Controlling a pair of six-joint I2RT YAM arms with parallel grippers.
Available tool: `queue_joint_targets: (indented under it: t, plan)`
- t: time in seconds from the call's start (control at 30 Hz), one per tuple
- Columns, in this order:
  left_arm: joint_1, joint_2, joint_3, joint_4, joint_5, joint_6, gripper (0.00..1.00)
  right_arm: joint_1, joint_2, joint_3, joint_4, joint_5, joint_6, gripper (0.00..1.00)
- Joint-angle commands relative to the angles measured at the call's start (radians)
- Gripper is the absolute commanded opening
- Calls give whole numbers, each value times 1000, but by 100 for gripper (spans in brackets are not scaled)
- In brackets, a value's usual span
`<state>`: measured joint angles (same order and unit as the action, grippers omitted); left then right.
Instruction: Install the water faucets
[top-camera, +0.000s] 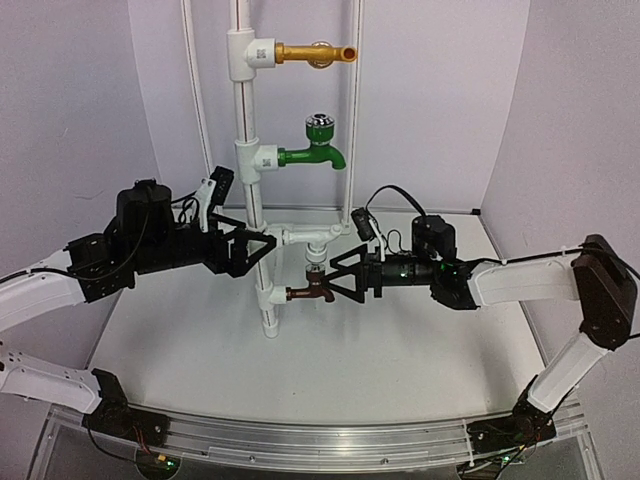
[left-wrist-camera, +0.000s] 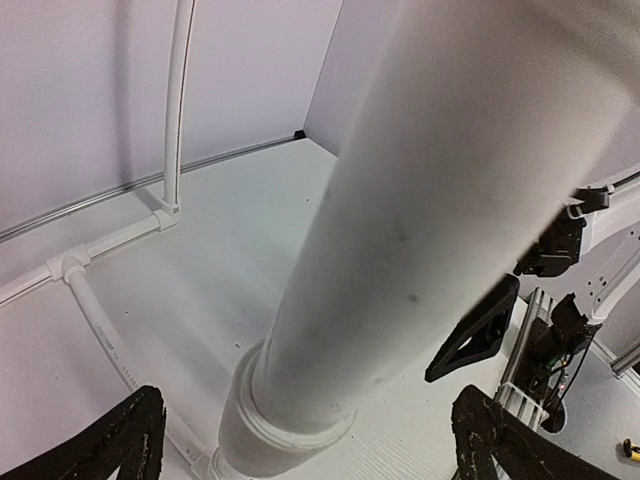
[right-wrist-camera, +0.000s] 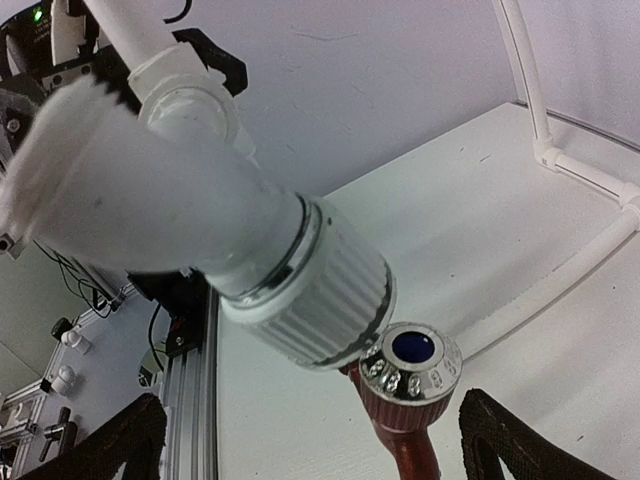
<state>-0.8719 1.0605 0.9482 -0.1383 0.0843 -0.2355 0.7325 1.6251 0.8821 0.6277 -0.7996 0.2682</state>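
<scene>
The small copper-brown faucet (top-camera: 308, 293) with a round silver knob (right-wrist-camera: 411, 364) sits against a white ribbed fitting (right-wrist-camera: 322, 292) low on the white upright pipe (top-camera: 246, 120). In the right wrist view its brown body (right-wrist-camera: 405, 445) lies between my fingers without touching either. My right gripper (top-camera: 338, 280) is open around it, one dark fingertip (right-wrist-camera: 500, 440) to its right. My left gripper (top-camera: 262, 247) is open astride the upright pipe (left-wrist-camera: 420, 200), with a gap on both sides of the pipe collar (left-wrist-camera: 285, 425).
A green faucet (top-camera: 312, 152) and a long gold faucet (top-camera: 315, 52) are mounted higher on the same pipe. Thin white tubing (left-wrist-camera: 175, 100) forms a frame behind and runs along the floor. The aluminium base rail (top-camera: 320, 440) lies at the near edge.
</scene>
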Motion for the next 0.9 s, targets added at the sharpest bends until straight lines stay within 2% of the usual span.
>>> queue_joint_targets:
  t: [0.0,0.17,0.27,0.33,0.43,0.53,0.7,0.87]
  plan:
    - [-5,-77,-18,-48,14,-19,100,-27,-88,-38,-125,-7,-133,98]
    - [-4,-180,-71,-122,-89,-65,100,-86,-173,-105,-159,-26,-148,98]
    - [-4,-215,-78,-198,-297,-127,100,-147,-226,-105,-205,-25,-145,98]
    - [-2,-205,-59,-291,-421,-161,100,-189,-256,-72,-295,-16,-159,98]
    - [33,-155,-13,-381,-497,-189,100,-272,-291,-18,-406,18,-175,98]
    - [151,-93,21,-426,-436,-211,100,-352,-330,2,-453,30,-175,98]
    - [429,-27,34,-412,-232,-223,100,-482,-403,2,-483,80,-191,98]
    - [684,135,110,-441,-98,-179,100,-597,-440,-11,-504,123,-210,98]
